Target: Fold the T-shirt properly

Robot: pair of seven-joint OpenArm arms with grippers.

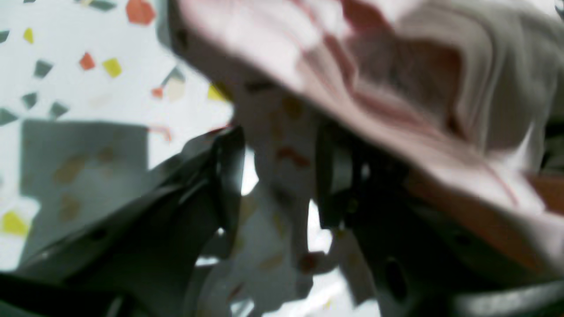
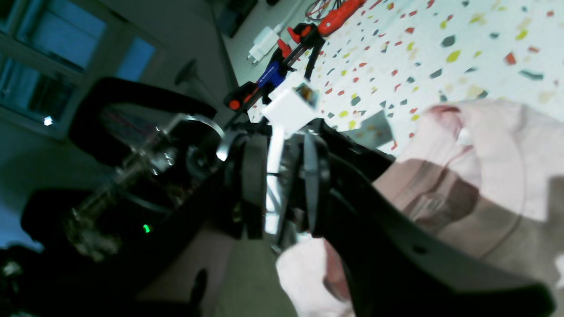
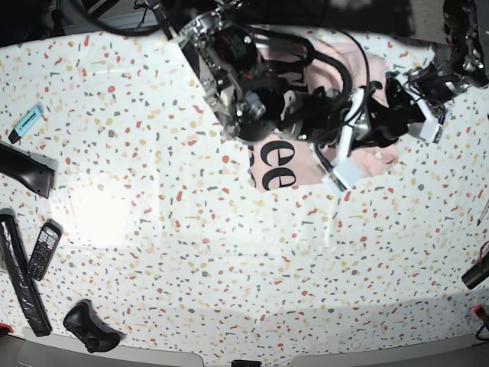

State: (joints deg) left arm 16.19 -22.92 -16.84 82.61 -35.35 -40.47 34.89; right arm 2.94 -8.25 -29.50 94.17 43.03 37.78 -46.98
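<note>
The pale pink T-shirt (image 3: 307, 164) lies bunched at the table's far middle, with black letters "ee" showing on its near edge. In the left wrist view its folds (image 1: 396, 88) are heaped above and to the right of my left gripper (image 1: 277, 176). That gripper's jaws stand partly open, with only speckled table between them. My right gripper (image 2: 284, 185) hangs over the shirt's edge (image 2: 484, 154) with its jaws apart, and I see no cloth pinched between them. In the base view both grippers meet over the shirt's right part, the left gripper (image 3: 386, 122) beside the right gripper (image 3: 341, 157).
On the table's left side lie a teal marker (image 3: 27, 121), a black remote (image 3: 43, 248), a long black bar (image 3: 19, 283) and a black game controller (image 3: 92, 325). Red clamps (image 2: 308, 31) and a white charger (image 2: 264, 42) sit at the table's edge.
</note>
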